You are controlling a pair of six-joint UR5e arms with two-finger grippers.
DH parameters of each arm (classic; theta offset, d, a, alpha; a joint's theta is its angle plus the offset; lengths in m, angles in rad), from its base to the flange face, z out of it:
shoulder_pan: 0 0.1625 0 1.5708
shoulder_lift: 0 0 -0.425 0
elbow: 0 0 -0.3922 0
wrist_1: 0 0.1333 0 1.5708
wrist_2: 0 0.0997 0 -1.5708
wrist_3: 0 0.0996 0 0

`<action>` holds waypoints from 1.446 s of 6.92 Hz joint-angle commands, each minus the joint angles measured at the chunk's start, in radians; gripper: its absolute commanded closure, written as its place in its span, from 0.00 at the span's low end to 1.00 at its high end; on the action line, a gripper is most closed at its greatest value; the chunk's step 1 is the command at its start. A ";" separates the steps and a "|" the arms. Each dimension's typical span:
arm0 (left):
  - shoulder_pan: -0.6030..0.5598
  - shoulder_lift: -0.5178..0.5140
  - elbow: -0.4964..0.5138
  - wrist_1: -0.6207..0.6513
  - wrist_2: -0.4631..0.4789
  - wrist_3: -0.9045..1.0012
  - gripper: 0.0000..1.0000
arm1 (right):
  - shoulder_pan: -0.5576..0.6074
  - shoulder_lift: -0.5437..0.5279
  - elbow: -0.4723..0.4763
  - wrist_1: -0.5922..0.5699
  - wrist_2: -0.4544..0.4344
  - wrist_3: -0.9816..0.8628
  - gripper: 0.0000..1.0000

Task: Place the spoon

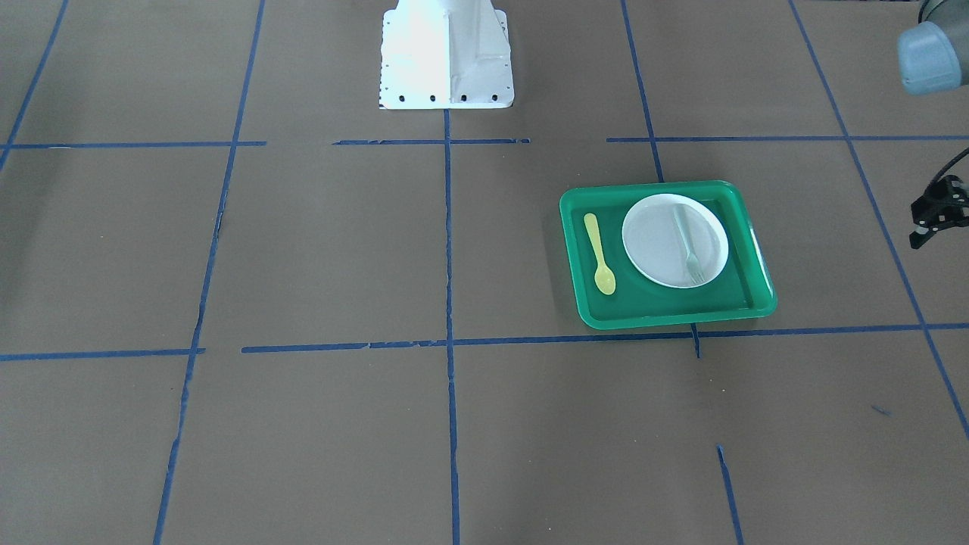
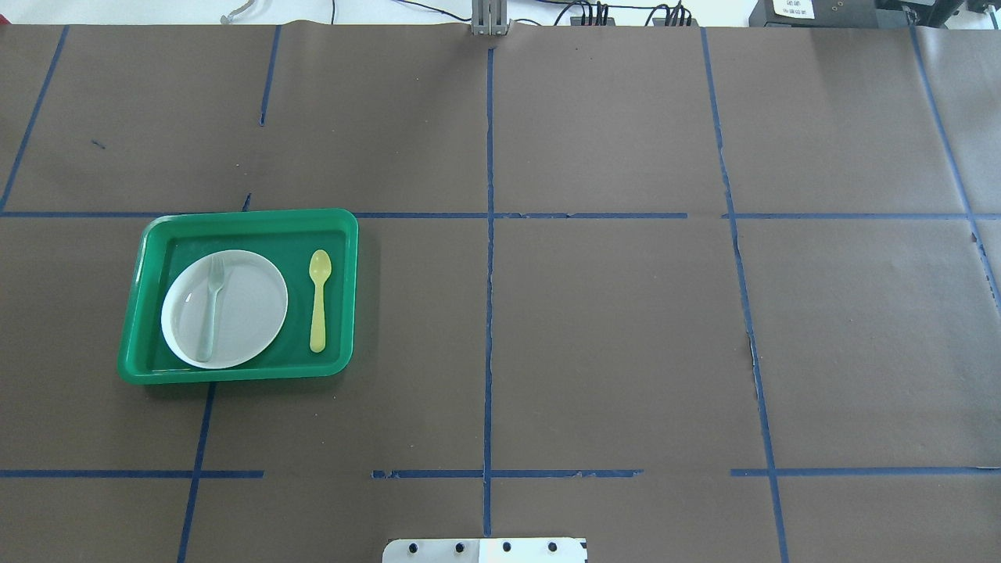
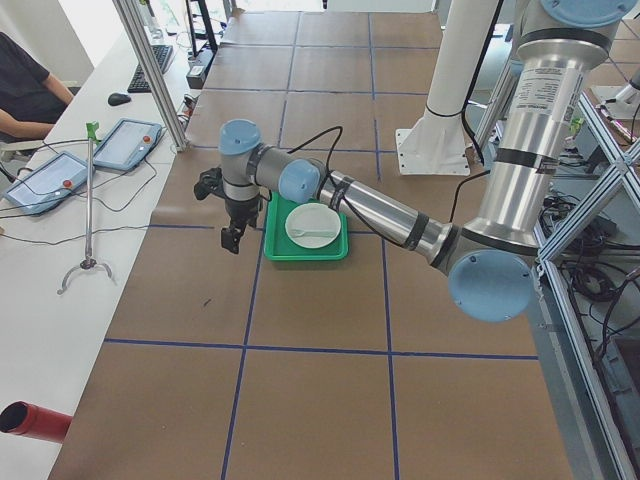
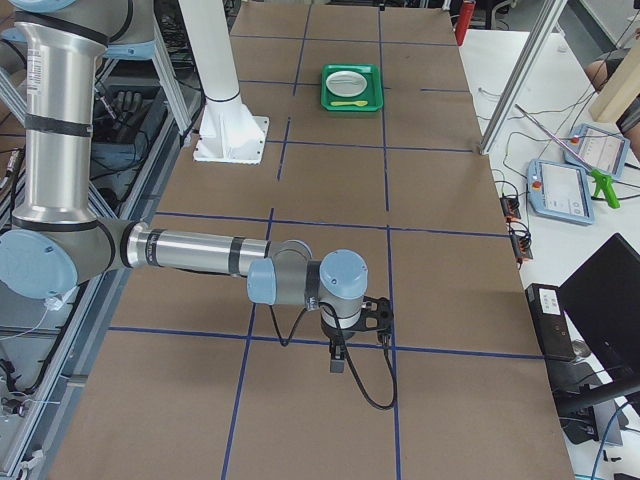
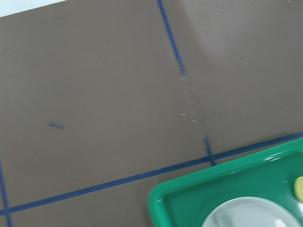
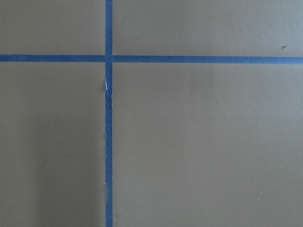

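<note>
The yellow spoon [image 1: 600,253] lies flat in the green tray [image 1: 666,318], beside the white plate [image 1: 651,242], bowl end toward the operators' side. It also shows in the overhead view [image 2: 318,301] and the exterior right view [image 4: 349,103]. A pale fork [image 1: 687,246] lies on the plate. My left gripper [image 1: 917,241] hovers off the tray's outer side, away from the spoon, holding nothing I can see; it is open. My right gripper [image 4: 337,362] hangs over bare table far from the tray; I cannot tell its state.
The brown table cover carries a grid of blue tape lines. The white robot base [image 1: 447,57] stands at the table's robot side. In the left wrist view the tray's corner [image 5: 161,198] shows at the lower right. An operator's desk with tablets [image 3: 125,140] lies beyond the table.
</note>
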State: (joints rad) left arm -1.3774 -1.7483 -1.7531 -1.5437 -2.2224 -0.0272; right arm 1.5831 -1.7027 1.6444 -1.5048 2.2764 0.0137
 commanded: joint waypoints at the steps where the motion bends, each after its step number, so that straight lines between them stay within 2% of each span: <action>1: -0.127 0.137 0.043 -0.003 -0.017 0.067 0.00 | 0.000 0.000 0.000 0.000 0.000 0.000 0.00; 2: -0.173 0.191 0.061 -0.003 -0.084 0.069 0.00 | 0.000 0.000 0.000 0.000 0.000 -0.001 0.00; 4: -0.221 0.260 0.084 -0.009 -0.138 0.144 0.00 | 0.000 0.000 0.000 0.000 0.000 0.000 0.00; 10: -0.227 0.259 0.093 -0.007 -0.148 0.093 0.00 | 0.000 0.000 0.000 0.000 0.000 -0.001 0.00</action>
State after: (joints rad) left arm -1.6045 -1.4886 -1.6553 -1.5465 -2.3722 0.0627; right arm 1.5830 -1.7027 1.6444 -1.5048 2.2764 0.0136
